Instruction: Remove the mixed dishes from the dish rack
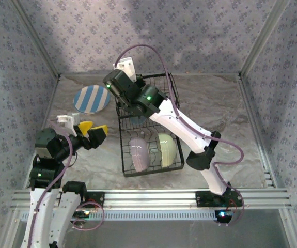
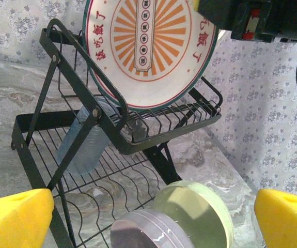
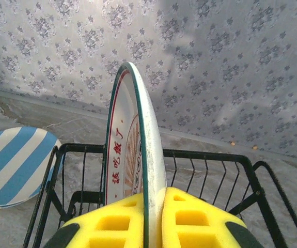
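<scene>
Red Chinese lettering (image 2: 103, 51) on cream plate (image 2: 156, 77)

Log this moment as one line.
right end effector: shut on orange-pattern plate in dish rack | left end effector: open | striped plate: on table

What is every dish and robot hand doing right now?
dish rack, standing on the table, four dishes inside.
orange plate, upright in its raised part.
right hand, shut on the orange plate's rim.
left hand, wide open, empty.
striped plate, flat on the table, outside the rack.
lavender bowl, on edge in the lower part.
green bowl, on edge beside it.
blue cup, tilted under the raised part.
</scene>
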You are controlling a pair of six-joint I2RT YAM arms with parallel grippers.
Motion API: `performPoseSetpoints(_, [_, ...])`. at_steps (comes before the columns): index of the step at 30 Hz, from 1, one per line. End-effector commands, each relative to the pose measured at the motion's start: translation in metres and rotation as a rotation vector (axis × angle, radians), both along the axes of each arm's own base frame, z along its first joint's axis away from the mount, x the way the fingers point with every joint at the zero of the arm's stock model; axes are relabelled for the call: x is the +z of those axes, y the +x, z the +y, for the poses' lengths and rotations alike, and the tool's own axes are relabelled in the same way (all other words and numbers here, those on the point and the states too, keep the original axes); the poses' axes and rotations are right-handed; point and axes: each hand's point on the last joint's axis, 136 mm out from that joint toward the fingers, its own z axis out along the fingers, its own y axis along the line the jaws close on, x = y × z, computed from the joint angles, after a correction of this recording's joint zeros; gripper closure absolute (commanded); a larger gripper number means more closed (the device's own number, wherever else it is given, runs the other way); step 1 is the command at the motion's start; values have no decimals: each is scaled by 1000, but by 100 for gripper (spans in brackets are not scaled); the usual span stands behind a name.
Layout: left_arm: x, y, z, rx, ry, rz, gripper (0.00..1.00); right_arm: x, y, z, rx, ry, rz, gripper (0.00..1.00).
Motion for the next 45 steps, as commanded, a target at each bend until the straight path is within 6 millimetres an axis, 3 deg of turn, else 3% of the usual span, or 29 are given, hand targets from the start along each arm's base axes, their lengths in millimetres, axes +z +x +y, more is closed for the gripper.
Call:
performPoseSetpoints(1, [7, -5, 0, -2, 16, -33, 1, 29, -5, 1, -7, 30, -81, 100])
performPoseSetpoints(12, [6, -3, 2, 9, 18, -25, 1, 46, -7, -9, -28, -6, -128, 100])
performPoseSetpoints(24, [4, -3, 2, 9, 17, -15, 1, 52, -10, -20, -30, -30, -131, 100])
performPoseSetpoints(39, [3, 1, 0, 3, -3, 7, 1, 59, -9, -70, -100, -80, -134, 100])
performPoseSetpoints(45, [10, 1, -6, -26, -45, 13, 1, 53, -8, -92, -55, -27, -61, 100])
